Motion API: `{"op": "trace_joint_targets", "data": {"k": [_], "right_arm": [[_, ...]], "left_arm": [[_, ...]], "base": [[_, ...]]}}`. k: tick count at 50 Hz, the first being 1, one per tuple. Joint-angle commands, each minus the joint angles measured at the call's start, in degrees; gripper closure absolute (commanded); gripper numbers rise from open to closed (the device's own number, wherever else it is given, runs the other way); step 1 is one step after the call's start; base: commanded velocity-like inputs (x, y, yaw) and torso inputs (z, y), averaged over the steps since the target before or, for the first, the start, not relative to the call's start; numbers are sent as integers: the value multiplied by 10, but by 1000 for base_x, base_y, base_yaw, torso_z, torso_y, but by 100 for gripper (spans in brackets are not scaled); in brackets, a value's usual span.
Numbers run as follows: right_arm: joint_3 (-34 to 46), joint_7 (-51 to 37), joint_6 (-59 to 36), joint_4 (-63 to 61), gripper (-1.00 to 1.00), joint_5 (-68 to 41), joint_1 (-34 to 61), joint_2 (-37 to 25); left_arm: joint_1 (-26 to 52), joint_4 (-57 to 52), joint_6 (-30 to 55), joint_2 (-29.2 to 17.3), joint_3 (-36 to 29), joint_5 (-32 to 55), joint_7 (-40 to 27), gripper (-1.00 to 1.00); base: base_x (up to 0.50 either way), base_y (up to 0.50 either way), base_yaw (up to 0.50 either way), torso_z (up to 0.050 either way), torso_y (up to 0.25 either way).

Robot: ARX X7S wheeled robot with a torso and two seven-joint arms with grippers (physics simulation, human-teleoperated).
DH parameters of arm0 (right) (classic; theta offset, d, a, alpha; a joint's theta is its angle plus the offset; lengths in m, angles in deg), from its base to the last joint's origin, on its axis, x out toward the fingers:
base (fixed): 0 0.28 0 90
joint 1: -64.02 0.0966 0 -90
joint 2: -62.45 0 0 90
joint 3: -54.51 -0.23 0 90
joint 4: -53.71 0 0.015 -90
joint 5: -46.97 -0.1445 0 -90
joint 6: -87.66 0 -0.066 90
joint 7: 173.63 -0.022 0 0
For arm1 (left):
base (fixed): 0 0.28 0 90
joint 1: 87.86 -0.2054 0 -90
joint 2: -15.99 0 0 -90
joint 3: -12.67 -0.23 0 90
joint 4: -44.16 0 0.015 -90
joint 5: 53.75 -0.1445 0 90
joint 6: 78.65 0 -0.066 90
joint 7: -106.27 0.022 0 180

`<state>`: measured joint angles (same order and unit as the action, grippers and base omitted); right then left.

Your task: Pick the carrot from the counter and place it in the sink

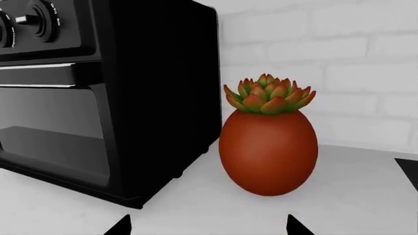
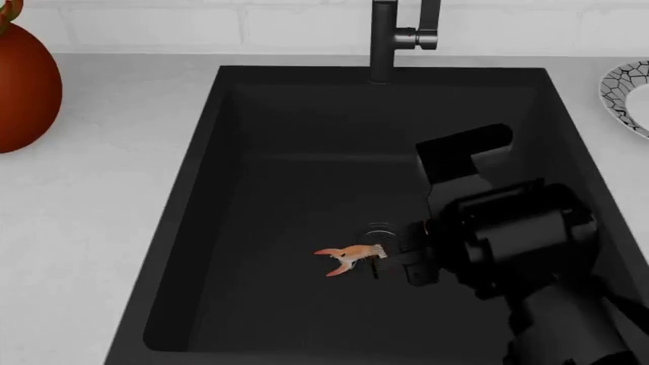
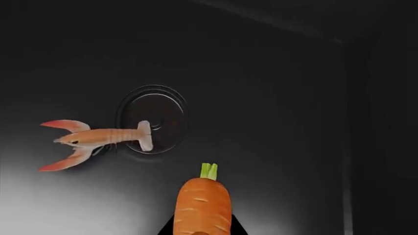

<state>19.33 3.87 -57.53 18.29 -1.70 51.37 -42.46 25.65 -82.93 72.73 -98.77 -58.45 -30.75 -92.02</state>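
Note:
In the right wrist view the bright orange carrot [image 3: 202,205] sits between the black fingers of my right gripper [image 3: 202,228], green stem tip pointing outward. It hangs inside the black sink [image 3: 281,98], just above the floor near the round drain [image 3: 154,120]. In the head view my right arm [image 2: 507,243] reaches down into the sink [image 2: 197,198] and hides the carrot. My left gripper [image 1: 207,227] is open with nothing between its tips, over the white counter [image 1: 353,186].
A pale orange shrimp-like thing [image 3: 91,139] lies on the sink floor beside the drain. A black faucet [image 2: 390,34] stands behind the basin. A patterned plate [image 2: 627,95] is at the right. A red pot with a succulent [image 1: 267,142] and a black toaster oven [image 1: 98,98] face the left gripper.

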Motion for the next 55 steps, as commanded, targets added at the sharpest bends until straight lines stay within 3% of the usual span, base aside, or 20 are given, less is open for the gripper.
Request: {"op": "trace_joint_targets", "data": {"k": [1,13,17,18,32,55], "right_arm": [[3,13,6,19,100,12,-13,6],[5,24,0,26,100,10,-18,7],[4,23,-8,22,100,6,-21,5],[4,22,-12,15,-100,4,-22,3],[-8,-1,-28,-16,-100,-6,-17,-12],[-152,-176,-123,-325,-100,-147,-14,-130]], "left_arm": [[2,-13,15,1,4,6,-6,-100],[-8,31,-36,-4,-3,-6,10,-100],[-4,15,-18,-3,-2,-1,3,-100],[-1,6,-8,-2,-1,2,-1,-100],[-1,5,-5,-2,-3,5,-4,-100],[-5,14,-19,-2,-10,4,-3,-100]], "base": [[0,0,0,0,0],[0,0,0,0,0],[0,0,0,0,0],[0,0,0,0,0],[0,0,0,0,0],[0,0,0,0,0]]}}
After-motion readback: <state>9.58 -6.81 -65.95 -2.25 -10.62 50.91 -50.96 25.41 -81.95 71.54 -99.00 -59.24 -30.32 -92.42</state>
